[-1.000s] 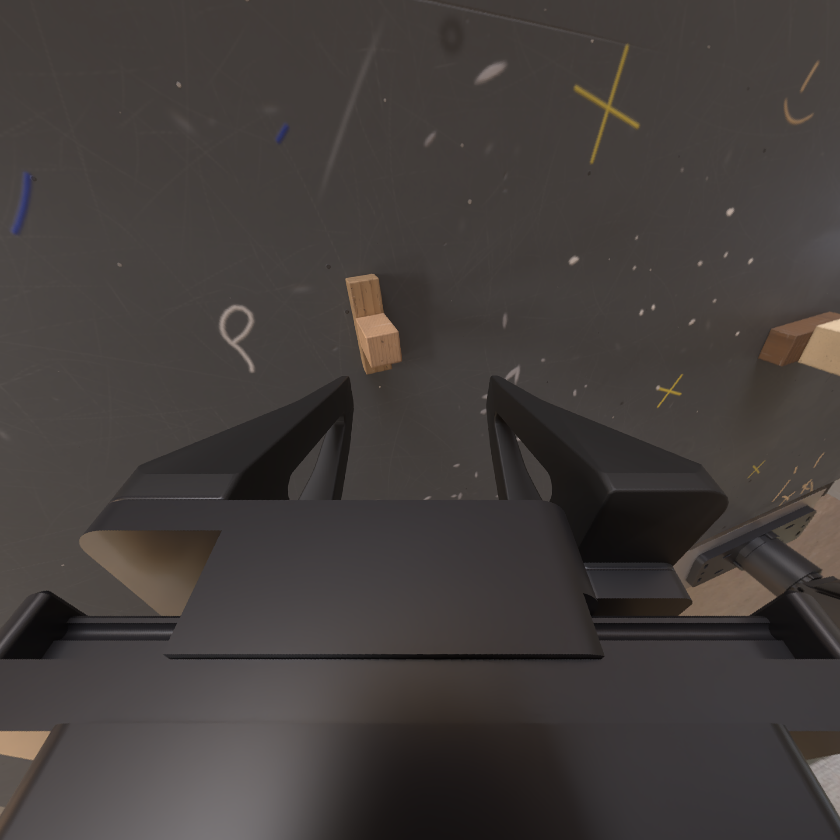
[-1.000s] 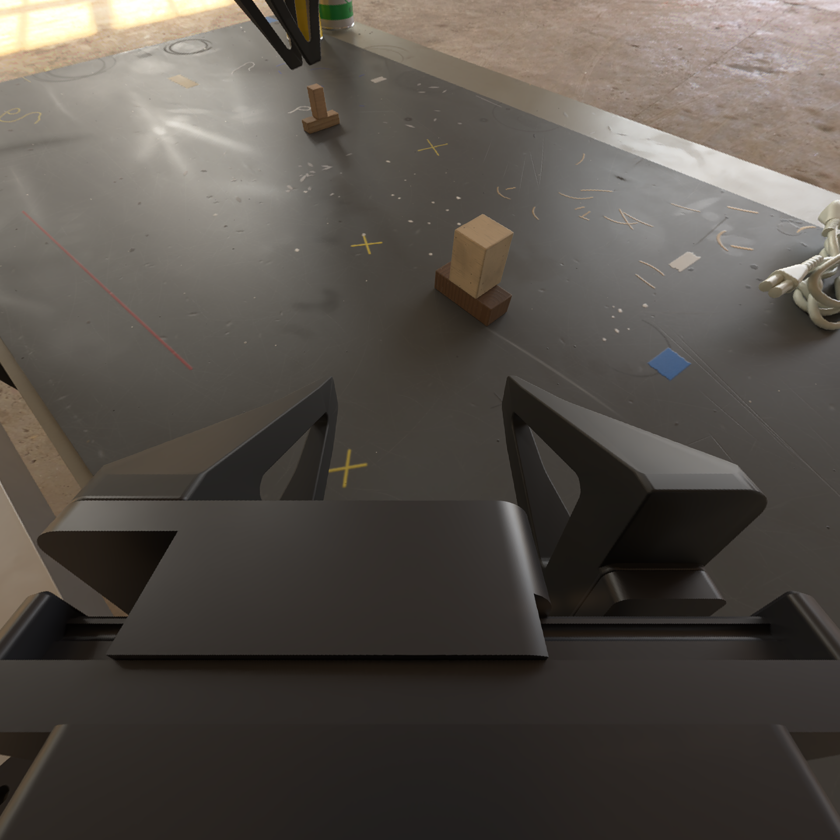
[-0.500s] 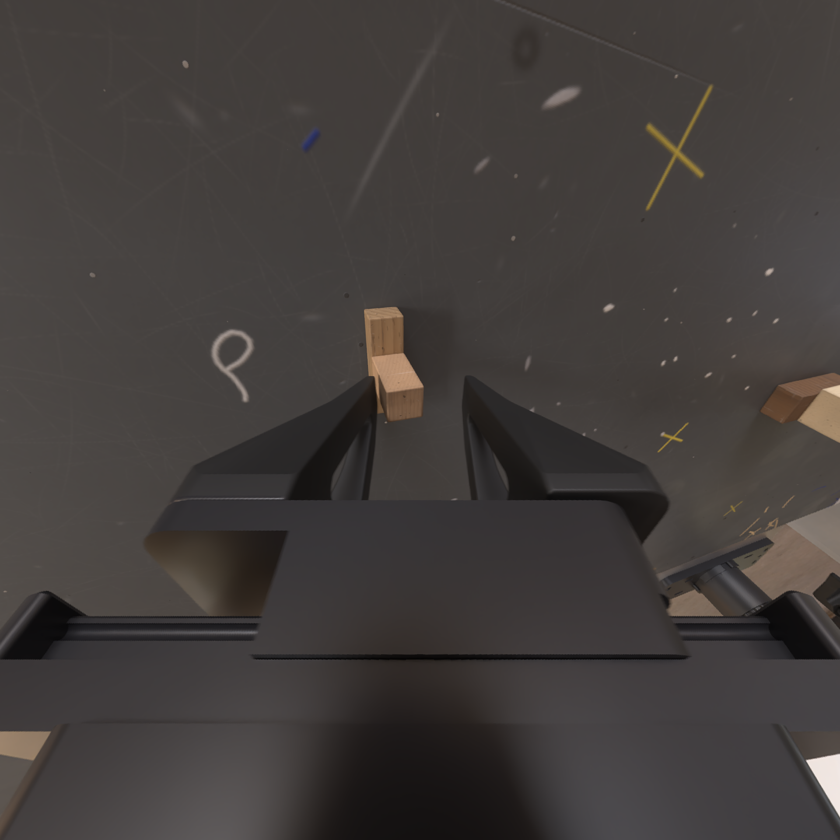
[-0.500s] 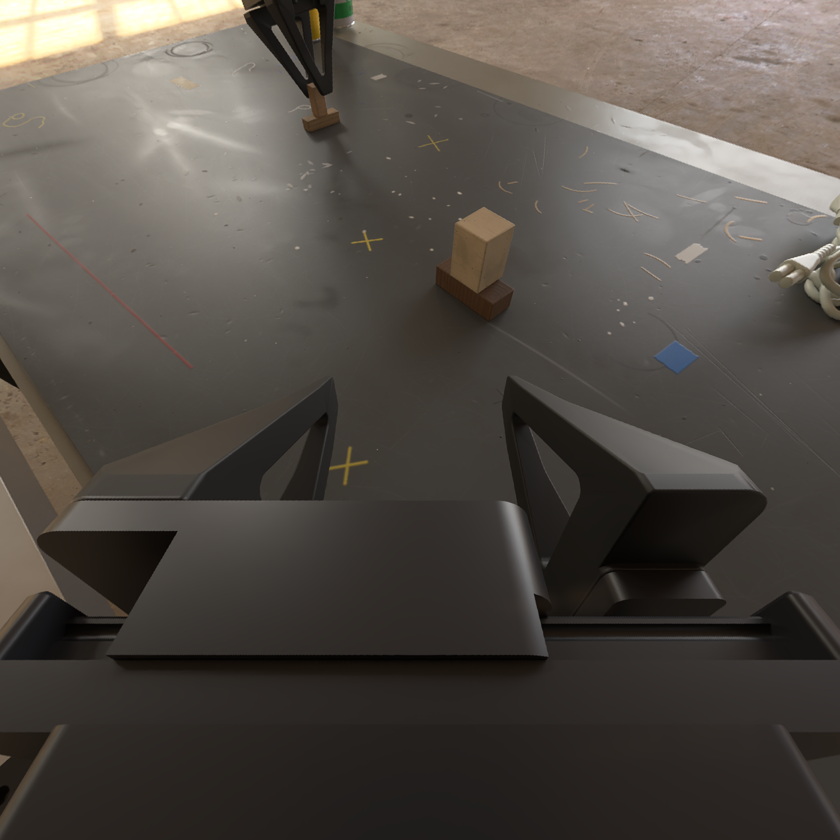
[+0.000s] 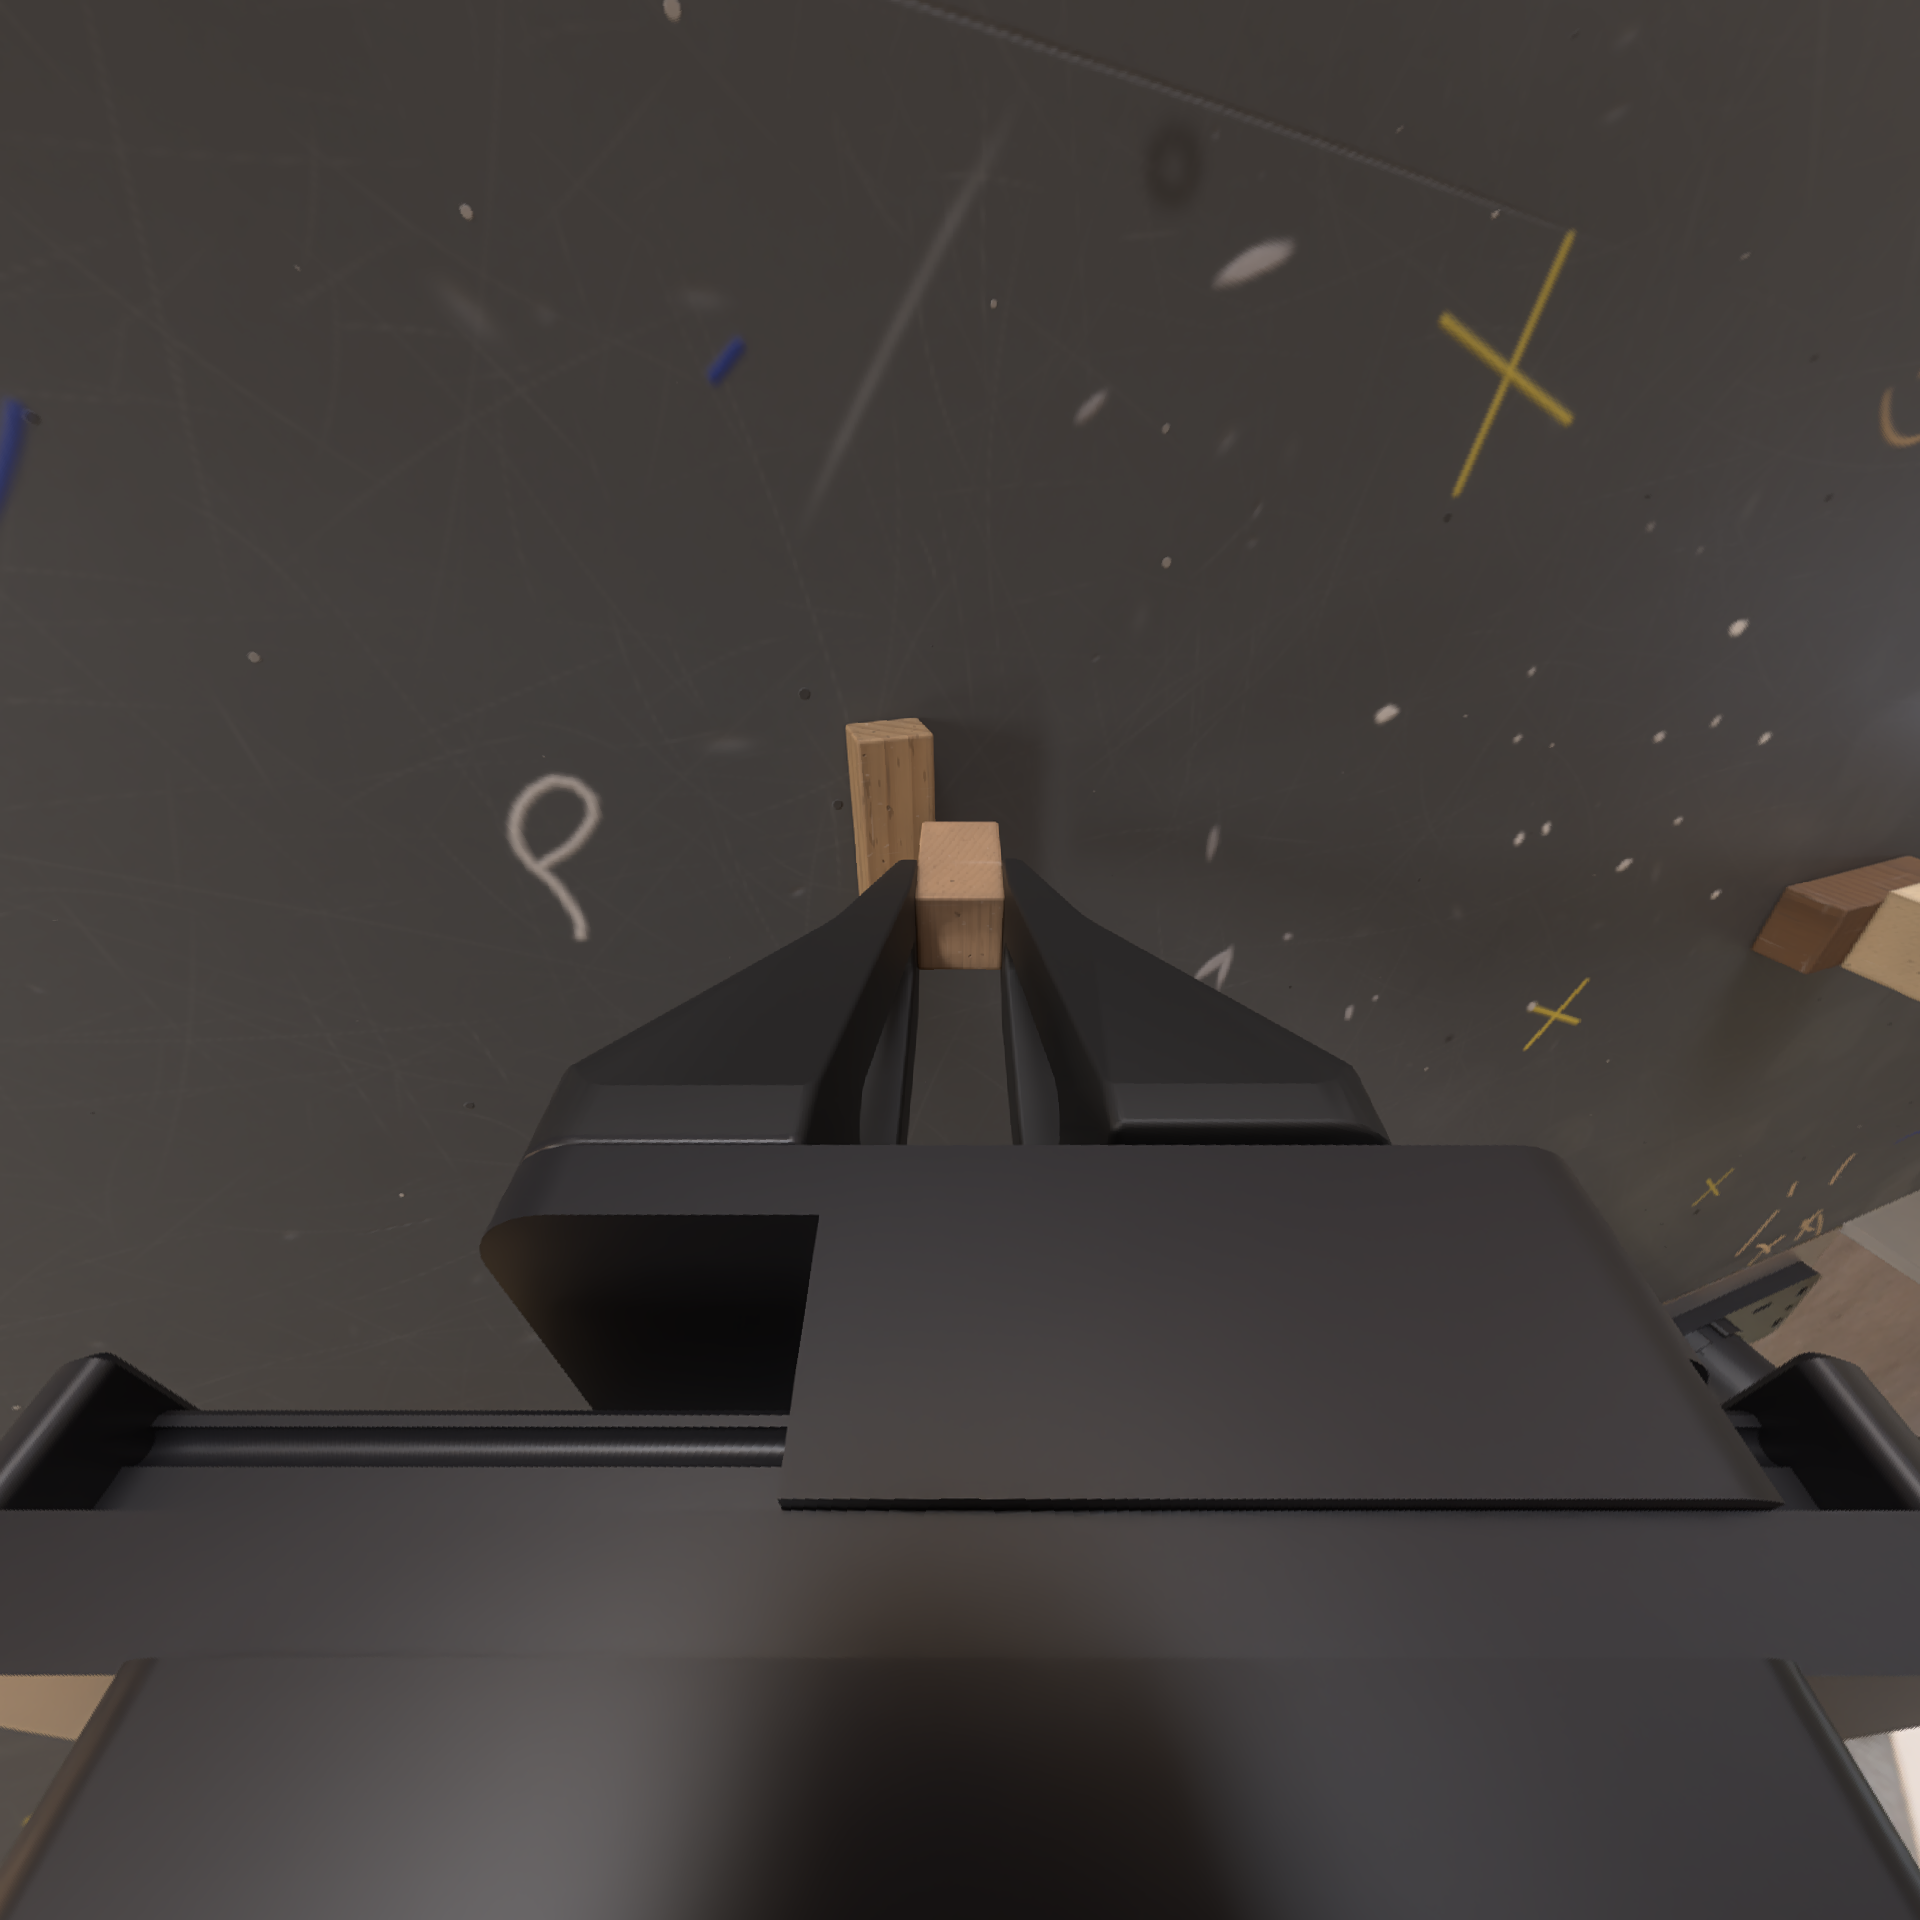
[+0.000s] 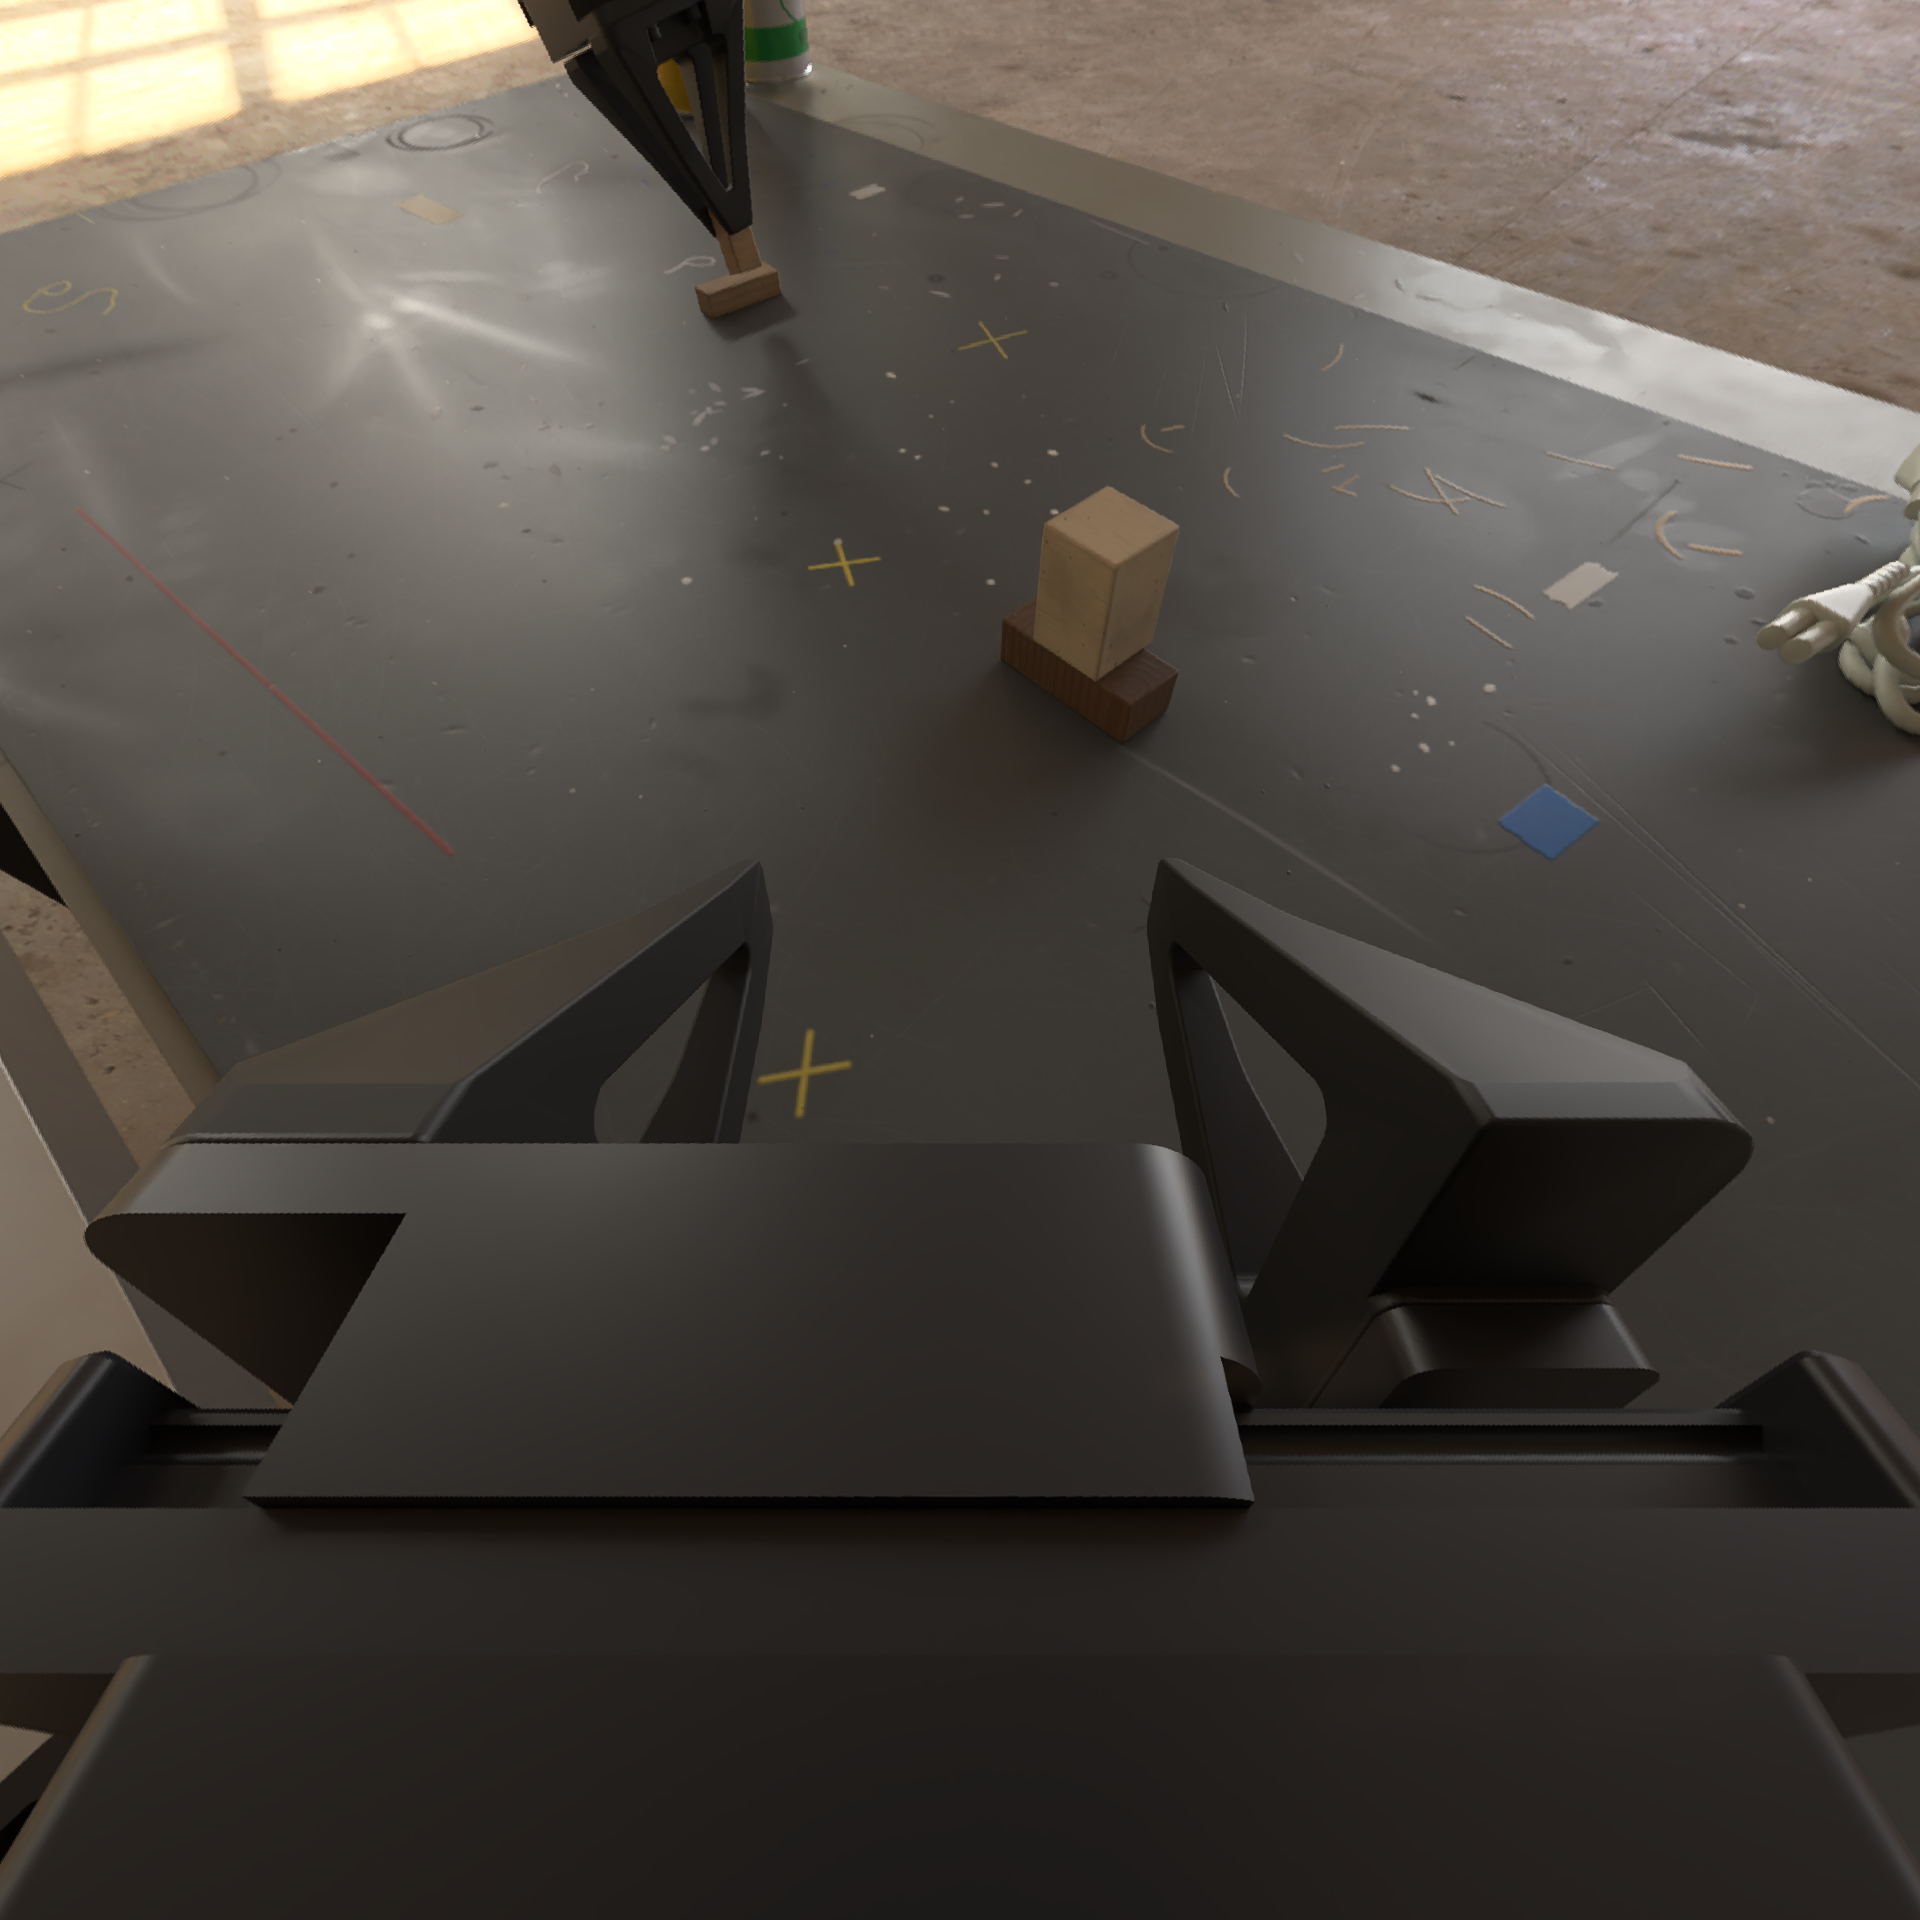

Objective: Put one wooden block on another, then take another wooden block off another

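In the left wrist view my left gripper (image 5: 958, 891) is shut on a small light wooden block (image 5: 958, 914) that stands upright on a flat light wooden block (image 5: 888, 795). The right wrist view shows the same pair far off: the upright block (image 6: 740, 249) between the left gripper's fingers (image 6: 717, 177), touching the flat block (image 6: 738, 291). My right gripper (image 6: 956, 894) is open and empty above the table. Ahead of it a pale block (image 6: 1107, 582) stands on a dark brown block (image 6: 1117, 691). This stack also shows in the left wrist view (image 5: 1829, 920).
The dark scuffed table (image 6: 416, 623) has chalk and yellow cross marks. A white power cable (image 6: 1860, 634) lies at the right edge. A blue tape square (image 6: 1548, 821) is stuck near it. A green and white can (image 6: 779, 42) stands at the far edge.
My left gripper came down over the light block stack and shut on the small upright block. My right gripper stayed open and barely moved.
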